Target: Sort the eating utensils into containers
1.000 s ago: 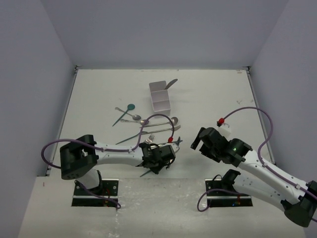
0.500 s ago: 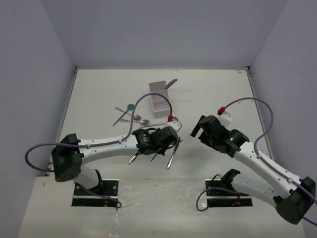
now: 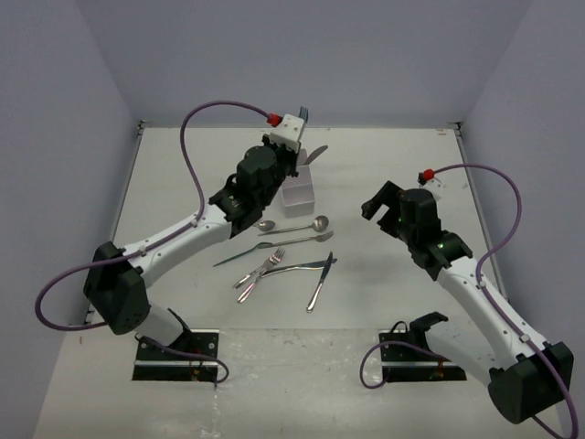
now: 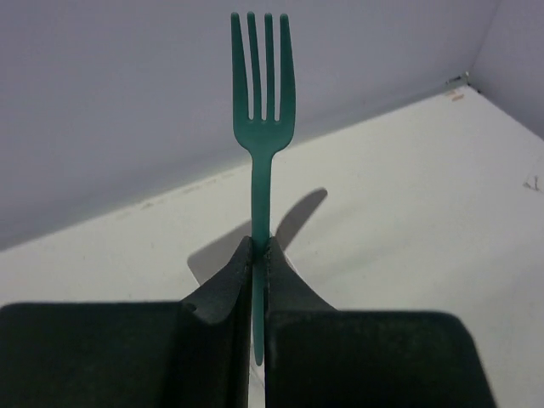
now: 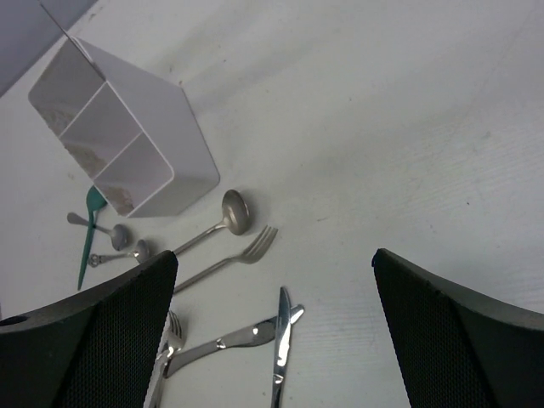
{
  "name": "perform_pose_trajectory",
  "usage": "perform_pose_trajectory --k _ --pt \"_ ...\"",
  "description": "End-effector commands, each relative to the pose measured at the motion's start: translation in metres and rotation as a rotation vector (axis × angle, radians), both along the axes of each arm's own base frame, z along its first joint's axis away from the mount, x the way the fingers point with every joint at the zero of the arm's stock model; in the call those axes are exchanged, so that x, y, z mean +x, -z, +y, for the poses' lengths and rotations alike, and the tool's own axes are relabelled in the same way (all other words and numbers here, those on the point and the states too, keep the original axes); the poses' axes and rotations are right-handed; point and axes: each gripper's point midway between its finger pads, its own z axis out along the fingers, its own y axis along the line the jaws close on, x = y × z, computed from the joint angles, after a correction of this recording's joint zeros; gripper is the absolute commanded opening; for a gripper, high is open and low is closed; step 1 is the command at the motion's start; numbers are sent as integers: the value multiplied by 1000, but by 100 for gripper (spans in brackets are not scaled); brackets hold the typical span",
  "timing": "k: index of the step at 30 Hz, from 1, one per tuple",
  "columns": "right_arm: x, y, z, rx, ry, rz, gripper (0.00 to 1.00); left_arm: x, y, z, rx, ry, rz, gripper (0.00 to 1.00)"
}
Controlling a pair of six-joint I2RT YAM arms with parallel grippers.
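Pinching the teal fork (image 4: 261, 144) low on its handle, the left gripper (image 4: 261, 255) is clamped tight on it. The tines point straight up past the fingertips, and the handle's end hangs down between the pads. That upright hold looks chosen so the handle can enter a compartment end first: the box appears shorter than the cutlery, so the fork would have to stand rather than lie.

The white box (image 3: 300, 190) sits beneath and just in front of this hand in the top view, partly hidden by the wrist. Which of its three compartments lies under the fork I cannot tell. A silver utensil (image 3: 316, 153) leans out of the box's far end, just to the right of the hand.

Behind the hand, toward the arm bases, the loose silver pieces (image 3: 283, 261) lie scattered on the table (image 3: 183, 183), not yet sorted.

The right gripper (image 5: 276, 252) stands with its jaws spread wide and holds nothing. From its own camera the box is up and to the left of its fingers. A silver spoon (image 5: 234, 212), a silver fork (image 5: 246, 248) and a knife (image 5: 280, 340) lie between them, and a teal spoon (image 5: 87, 242) lies farther left. It seems to be keeping back so the two arms do not crowd the box.
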Motion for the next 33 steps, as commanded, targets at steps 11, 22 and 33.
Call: perform_pose_trajectory --k 11,22,33 --pt "19 -15 -15 -7 12 -83 99 75 47 -51 143 330 -250 0" --pt "20 -10 -12 -16 -13 -40 99 80 122 -45 148 292 -185 0" --pt "7 -9 -16 -32 -24 -22 99 80 141 -42 157 283 -118 13"
